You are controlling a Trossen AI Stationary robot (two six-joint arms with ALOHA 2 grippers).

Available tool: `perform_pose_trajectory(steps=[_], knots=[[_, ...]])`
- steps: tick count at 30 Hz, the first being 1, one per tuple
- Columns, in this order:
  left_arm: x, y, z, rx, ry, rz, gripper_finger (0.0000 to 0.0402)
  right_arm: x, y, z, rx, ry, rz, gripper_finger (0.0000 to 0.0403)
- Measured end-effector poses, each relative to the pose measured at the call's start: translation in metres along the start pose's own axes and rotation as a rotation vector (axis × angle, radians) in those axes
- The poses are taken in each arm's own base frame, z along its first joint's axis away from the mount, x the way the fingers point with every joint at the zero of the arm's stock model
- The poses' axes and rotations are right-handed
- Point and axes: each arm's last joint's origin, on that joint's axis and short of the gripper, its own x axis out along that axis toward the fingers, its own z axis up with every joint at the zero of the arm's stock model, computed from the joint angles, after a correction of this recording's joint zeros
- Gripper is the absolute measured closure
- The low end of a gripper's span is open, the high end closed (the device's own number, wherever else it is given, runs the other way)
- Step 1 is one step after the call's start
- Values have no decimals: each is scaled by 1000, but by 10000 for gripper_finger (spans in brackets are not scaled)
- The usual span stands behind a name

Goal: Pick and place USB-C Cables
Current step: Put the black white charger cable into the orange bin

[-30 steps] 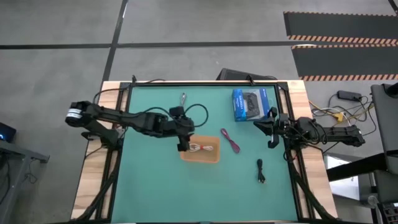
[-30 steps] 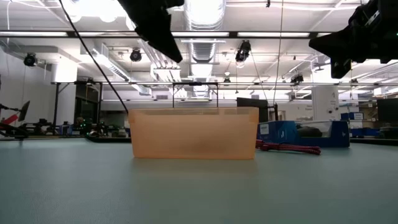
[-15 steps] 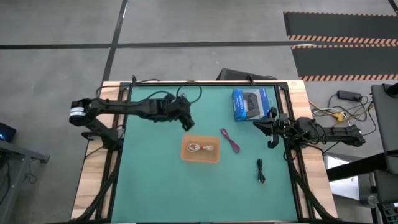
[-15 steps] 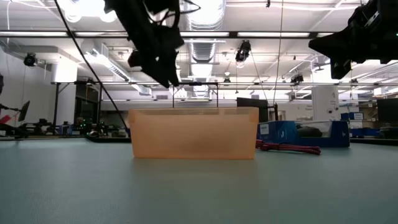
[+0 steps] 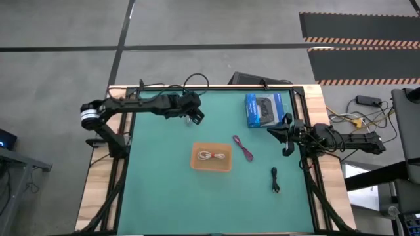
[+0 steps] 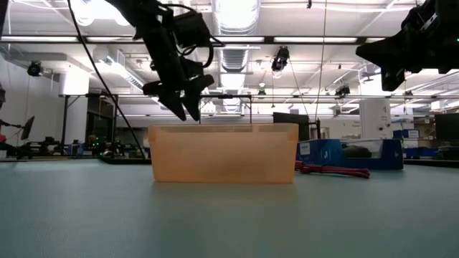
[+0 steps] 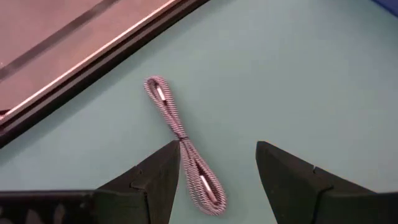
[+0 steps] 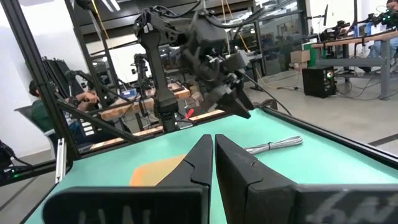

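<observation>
Since a second ago the left arm has swung away from the shallow orange plastic tray (image 5: 211,158) at the middle of the high view and up toward the top edge of the green table mat (image 5: 164,190). Its left gripper (image 5: 195,117) now hangs just above centre in that view, over the silver-grey braided cable bundle (image 7: 180,142). From where I stand it looks like one delivery is done and the next pick is being lined up.

That would explain the white folded cable bundle (image 5: 212,156) lying inside the tray with a red tie around it, while the other three lie loose on the mat.

Over by the right edge of the high view, the right gripper (image 5: 287,139) waits above the mat with its fingers pressed together, beside the blue cardboard box picturing a black controller (image 5: 264,109).

Just right of the tray lies the magenta cable bundle (image 5: 243,149), and the black cable bundle (image 5: 275,179) sits lower right, well apart from both arms.

In the left wrist view the silver-grey bundle runs diagonally from upper left toward the bottom centre. Its lower loop falls in the gap between the spread left fingers (image 7: 152,180), close against the inner edge of one of them, so the jaws are wide and holding nothing, though not yet centred on it.
</observation>
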Motion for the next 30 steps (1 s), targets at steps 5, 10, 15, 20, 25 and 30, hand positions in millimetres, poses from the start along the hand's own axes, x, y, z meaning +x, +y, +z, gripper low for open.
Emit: perform_pose_trajectory(steps=[5, 10, 15, 20, 25, 30], knots=[[12, 8, 2, -41, 42, -4, 206, 0, 0, 0, 0, 0, 0, 394], [23, 17, 4, -76, 80, -8, 206, 0, 0, 0, 0, 0, 0, 394], [38, 24, 4, -108, 126, -18, 206, 0, 0, 0, 0, 0, 0, 394], [53, 27, 1, -126, 158, 4, 206, 0, 0, 0, -8, 0, 0, 394], [67, 26, -2, -124, 184, 19, 206, 0, 0, 0, -8, 0, 0, 394], [80, 25, -4, -129, 189, 25, 206, 0, 0, 0, -8, 1, -1, 394]])
